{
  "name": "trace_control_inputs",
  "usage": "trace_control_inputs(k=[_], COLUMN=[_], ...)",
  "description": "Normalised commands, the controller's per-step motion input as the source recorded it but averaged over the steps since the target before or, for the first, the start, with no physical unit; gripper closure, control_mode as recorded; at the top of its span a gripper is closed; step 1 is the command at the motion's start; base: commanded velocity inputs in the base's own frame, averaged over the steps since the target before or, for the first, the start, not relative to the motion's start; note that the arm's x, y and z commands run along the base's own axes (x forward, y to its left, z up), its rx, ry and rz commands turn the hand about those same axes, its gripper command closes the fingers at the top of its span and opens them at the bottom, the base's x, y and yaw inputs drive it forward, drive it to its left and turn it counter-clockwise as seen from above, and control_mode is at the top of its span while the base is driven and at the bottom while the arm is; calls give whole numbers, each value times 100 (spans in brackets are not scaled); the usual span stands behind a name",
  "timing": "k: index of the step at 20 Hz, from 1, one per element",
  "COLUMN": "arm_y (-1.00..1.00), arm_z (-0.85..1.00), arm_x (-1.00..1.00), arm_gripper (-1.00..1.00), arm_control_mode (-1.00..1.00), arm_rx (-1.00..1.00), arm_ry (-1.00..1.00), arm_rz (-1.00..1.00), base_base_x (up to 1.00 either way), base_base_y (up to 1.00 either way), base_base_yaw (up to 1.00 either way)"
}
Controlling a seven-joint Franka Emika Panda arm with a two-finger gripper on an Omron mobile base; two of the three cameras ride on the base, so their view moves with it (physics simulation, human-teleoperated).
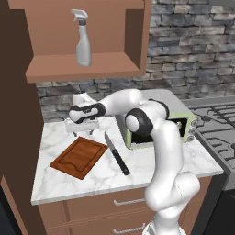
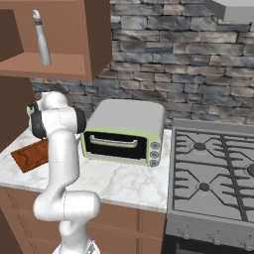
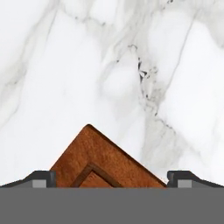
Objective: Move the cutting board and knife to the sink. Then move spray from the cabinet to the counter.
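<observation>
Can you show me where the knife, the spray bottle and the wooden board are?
knife (image 1: pixel 120 161): left base view, on its black handle.
spray bottle (image 1: pixel 83 48): left base view, on its body.
wooden board (image 1: pixel 79 156): left base view, on its flat middle.

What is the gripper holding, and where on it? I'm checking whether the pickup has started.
Nothing. The gripper is open above the counter, over a corner of the cutting board.

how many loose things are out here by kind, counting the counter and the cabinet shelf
cutting board: 1, flat on the counter
knife: 1, on the counter right beside the board
spray bottle: 1, upright on the cabinet shelf
toaster oven: 1, on the counter beside the stove
total: 4
</observation>
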Motion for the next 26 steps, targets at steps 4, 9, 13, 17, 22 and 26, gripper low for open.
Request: trace_control_inputs(k=[4,9,13,17,22,26], arm_y=[12,23,30,32,29,20], arm_z=[-19,-23,-25,-29,-33,-43], arm_x=[23,10,0,-3,-30,-53], arm_gripper=[-100,-100,-100,-100,-100,-100], arm_control_mode=[-100,-100,-100,-100,-100,-100], arm_rx=[0,0,0,0,0,0], arm_ry=[12,12,10,8,5,2], arm_rz=[0,0,0,1,1,0], base_base_x=[0,0,0,0,0,0], base_base_y=[0,0,0,0,0,0], base_base_yaw=[0,0,0,0,0,0])
